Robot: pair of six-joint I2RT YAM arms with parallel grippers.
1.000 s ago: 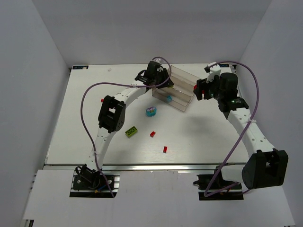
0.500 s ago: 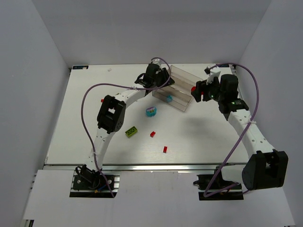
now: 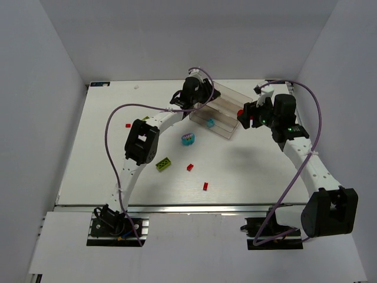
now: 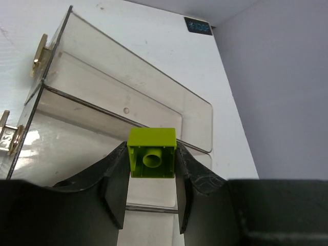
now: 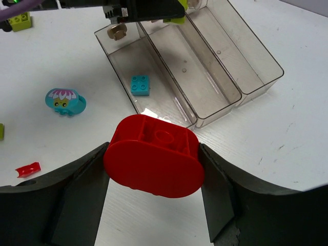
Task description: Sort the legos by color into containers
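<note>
My left gripper (image 4: 151,169) is shut on a lime green brick (image 4: 151,152) and holds it above the clear tray (image 4: 123,97); in the top view it (image 3: 203,97) is over the tray's far left end. My right gripper (image 5: 154,169) is shut on a red rounded brick (image 5: 154,156), just right of the tray (image 3: 227,103) in the top view (image 3: 242,115). A cyan brick (image 5: 140,85) lies in the tray's nearest compartment. On the table lie a cyan brick with magenta (image 3: 188,139), a lime brick (image 3: 164,163) and two red bricks (image 3: 190,167) (image 3: 205,186).
A small red piece (image 3: 127,125) lies at the left of the table. The tray's two farther compartments (image 5: 205,66) look empty. Purple cables loop above both arms. White walls enclose the table.
The left gripper with the lime brick has shifted slightly farther over the tray. The right gripper with the red brick has barely moved.
</note>
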